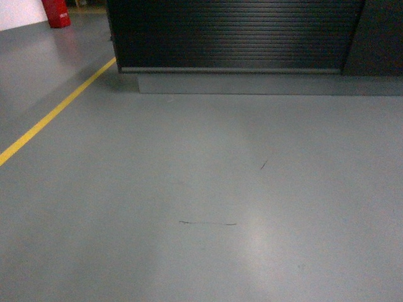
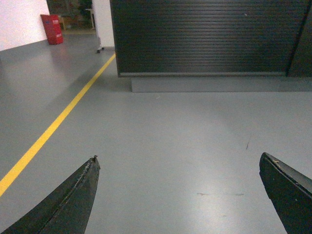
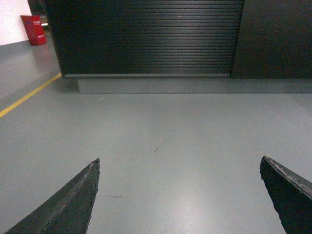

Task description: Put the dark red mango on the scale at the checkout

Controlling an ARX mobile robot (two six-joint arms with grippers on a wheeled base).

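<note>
The checkout (image 1: 233, 34) shows only as a dark counter front with a horizontally ribbed panel on a grey plinth, across the grey floor from me; its top is out of view. It appears again in the left wrist view as the checkout (image 2: 204, 36) and in the right wrist view as the checkout (image 3: 146, 36). The dark red mango and the scale are out of view. My left gripper (image 2: 178, 158) is open over bare floor, nothing between its black fingers (image 2: 73, 200). My right gripper (image 3: 179, 160) is open too, fingers (image 3: 73, 202) spread wide and empty. Neither gripper shows in the head view.
A yellow floor line (image 1: 53, 113) runs diagonally on the left. A red box (image 1: 56, 12) stands far left by a white wall. A white cabinet on castors (image 2: 103, 24) stands left of the counter. A plain dark panel (image 3: 275, 39) adjoins the ribbed front on the right.
</note>
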